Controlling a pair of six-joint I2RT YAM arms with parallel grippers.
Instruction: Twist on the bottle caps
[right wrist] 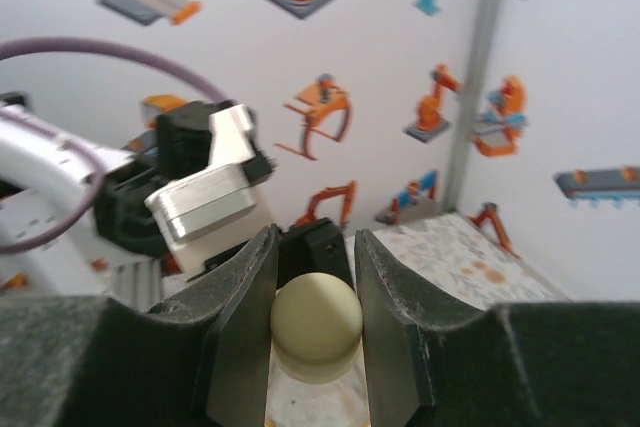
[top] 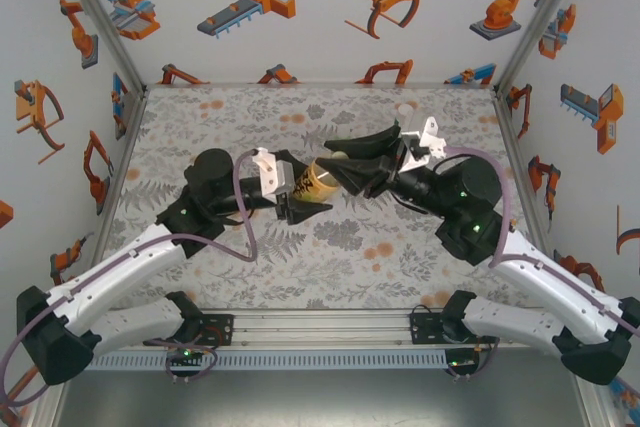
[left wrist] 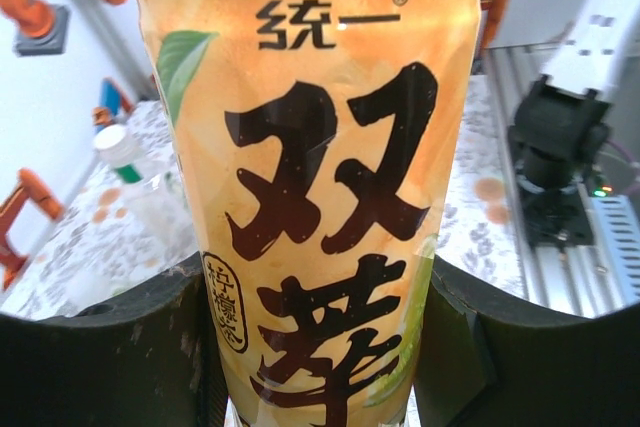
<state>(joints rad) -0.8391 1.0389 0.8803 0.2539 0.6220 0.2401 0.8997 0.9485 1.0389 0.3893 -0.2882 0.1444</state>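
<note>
In the top view, the left claw (top: 300,195) holds the amber-yellow plastic bottle with the printed label (top: 322,179) on its side above the middle of the floral-patterned counter (top: 250,277), its neck pointing to 3 o'clock. The right claw (top: 345,175) meets it from that side, closed at the bottle's mouth. Holding the bottle level and clear of the counter likely lets the two wrists face each other along one axis, so one can steady while the other turns. Towards 1 o'clock, near the far edge, stands the clear plastic bottle with its whitish round cap (top: 405,107) on, well apart from both claws.

In the left wrist view, the left claw (left wrist: 320,347) is clamped on the amber-yellow bottle (left wrist: 320,197), one dark finger pressed to each flank of the label, a firm hold against twisting. At 9 o'clock, the clear plastic bottle (left wrist: 155,212) stands upright on the counter with its whitish cap (left wrist: 112,142) seemingly already on.

In the right wrist view, the right claw (right wrist: 315,317) is narrowed on the yellowish round plastic cap (right wrist: 315,327), pinched between both pads with the bottle's mouth just beneath. I judge that the cap is seated for threading; whether it has caught the thread, I cannot tell.
</note>
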